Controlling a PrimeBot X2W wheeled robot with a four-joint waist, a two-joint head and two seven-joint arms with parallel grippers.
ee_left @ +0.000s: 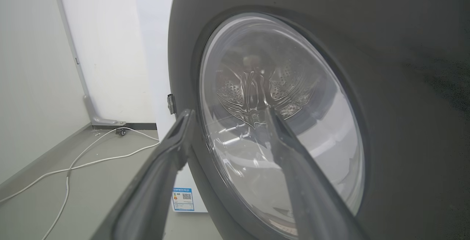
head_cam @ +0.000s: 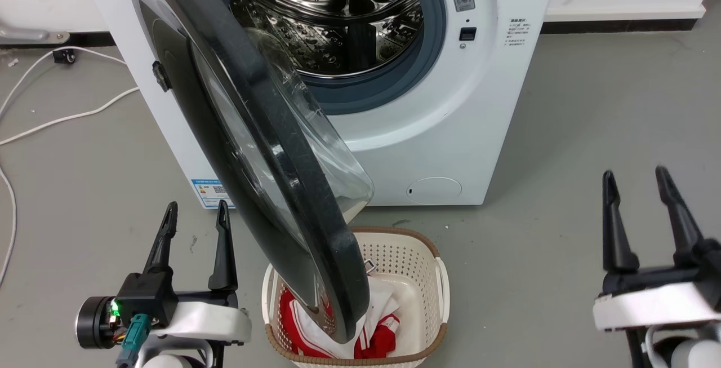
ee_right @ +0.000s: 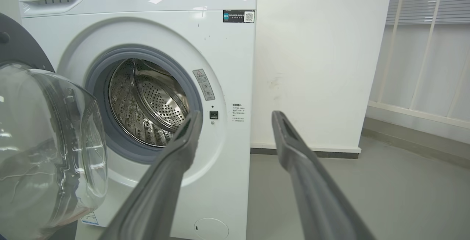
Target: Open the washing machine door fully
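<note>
The washing machine door point(head_cam: 281, 154), half-swung off the washing machine point(head_cam: 450, 131) front, should handle rigid and slick (glass bowl fragile), so press its black rim; the left end effector point(head_cam: 197, 205) and right end effector point(head_cam: 633, 172), before the machine, are spread and empty.

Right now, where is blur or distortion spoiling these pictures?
Left wrist view: the clear glass dome of the large glossy black washing machine door warps what's behind it; left gripper soft. Right wrist view: right gripper soft, white washer sharp.
</note>
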